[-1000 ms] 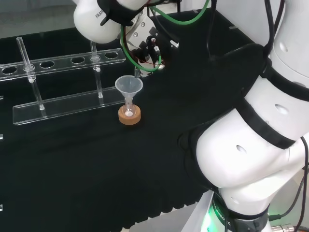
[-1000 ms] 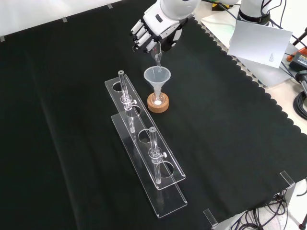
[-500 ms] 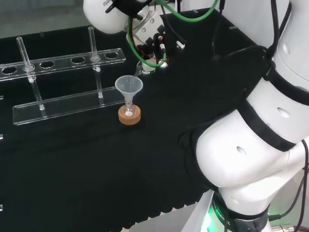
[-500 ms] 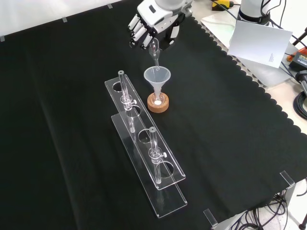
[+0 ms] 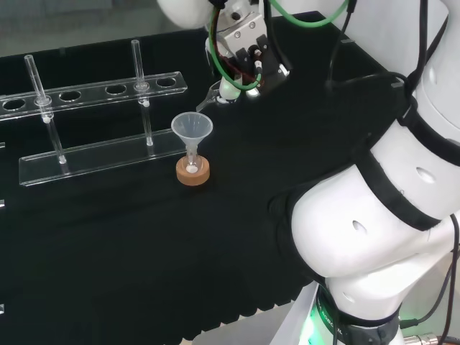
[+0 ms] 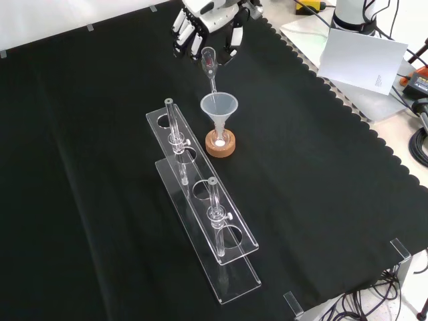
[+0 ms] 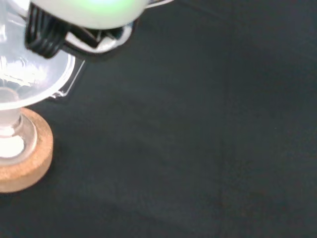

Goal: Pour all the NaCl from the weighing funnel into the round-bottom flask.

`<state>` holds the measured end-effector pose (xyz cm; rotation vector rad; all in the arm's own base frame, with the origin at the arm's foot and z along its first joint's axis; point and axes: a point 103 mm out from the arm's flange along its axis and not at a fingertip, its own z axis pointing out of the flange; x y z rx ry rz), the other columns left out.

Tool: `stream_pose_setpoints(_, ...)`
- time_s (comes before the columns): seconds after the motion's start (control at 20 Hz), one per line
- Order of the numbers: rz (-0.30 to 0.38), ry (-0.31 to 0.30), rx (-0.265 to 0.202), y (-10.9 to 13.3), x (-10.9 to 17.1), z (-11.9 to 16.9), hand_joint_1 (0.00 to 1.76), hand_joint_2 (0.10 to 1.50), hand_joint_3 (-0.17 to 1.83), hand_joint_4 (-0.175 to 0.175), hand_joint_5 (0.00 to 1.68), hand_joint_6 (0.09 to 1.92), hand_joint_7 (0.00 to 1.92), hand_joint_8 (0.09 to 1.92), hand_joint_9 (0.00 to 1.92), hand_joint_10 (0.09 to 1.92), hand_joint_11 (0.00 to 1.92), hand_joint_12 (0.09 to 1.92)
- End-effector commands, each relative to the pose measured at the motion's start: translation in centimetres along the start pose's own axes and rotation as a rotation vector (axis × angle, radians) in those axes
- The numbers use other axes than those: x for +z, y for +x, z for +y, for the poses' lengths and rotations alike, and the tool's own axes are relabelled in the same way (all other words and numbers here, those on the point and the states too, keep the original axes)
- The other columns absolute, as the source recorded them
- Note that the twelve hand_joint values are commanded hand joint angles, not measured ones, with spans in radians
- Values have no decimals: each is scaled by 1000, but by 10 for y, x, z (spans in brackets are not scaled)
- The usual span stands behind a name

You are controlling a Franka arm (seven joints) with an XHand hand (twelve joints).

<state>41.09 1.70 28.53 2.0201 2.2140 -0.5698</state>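
Small clear glass weighing funnel [image 6: 209, 65] near the top centre of the front view, pinched in the curled fingers of the black and white robot hand [image 6: 204, 19], bulb end up by the fingers, thin spout slanting down and right. Spout tip hanging just above the rim of a translucent white plastic cone funnel [image 6: 219, 110], not visibly touching it. In the head view, same weighing funnel [image 5: 213, 95] at upper centre, sticking out leftward and downward from the robot hand [image 5: 241, 57], just up and right of the cone funnel [image 5: 192, 131].

Cone funnel seated upright in the neck of a small clear round-bottom flask [image 6: 220, 139], with white powder visible at the flask's bottom. Flask resting on a round cork ring stand [image 6: 221, 146], centre of the front view, left of centre in the head view [image 5: 192, 172]. From the wrist, cone funnel [image 7: 27, 79], flask neck and cork ring [image 7: 29, 163] close and large, blurred white and black part of the robot hand [image 7: 84, 12] beside them.

Left of and below the flask in the front view, a long clear acrylic test-tube rack [image 6: 200, 214] running diagonally toward the lower right, two clear glass tubes standing in it, one [image 6: 172, 130] near the upper end and one [image 6: 214, 204] further down. In the head view, rack [image 5: 93, 126] across the upper left.

All on the black-cloth worktop [image 6: 321, 200]; white arm links [image 5: 388, 201] at the right of the head view.
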Motion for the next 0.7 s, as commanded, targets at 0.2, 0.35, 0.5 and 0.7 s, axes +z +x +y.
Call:
stream_pose_setpoints(0.2,150,-50,37,-11,8,-4,1147,606,657,175,1418,401,532,663,912,379,750,1106)
stream_pose_setpoints(0.35,199,-59,49,-14,10,-4,1147,606,657,175,1418,401,533,663,912,379,750,1106)
stream_pose_setpoints(0.5,256,-76,64,-18,11,-5,1147,606,657,175,1418,402,533,663,912,379,750,1106)
stream_pose_setpoints(0.7,287,-90,71,-24,14,-6,1147,606,657,175,1418,402,533,663,912,379,750,1107)
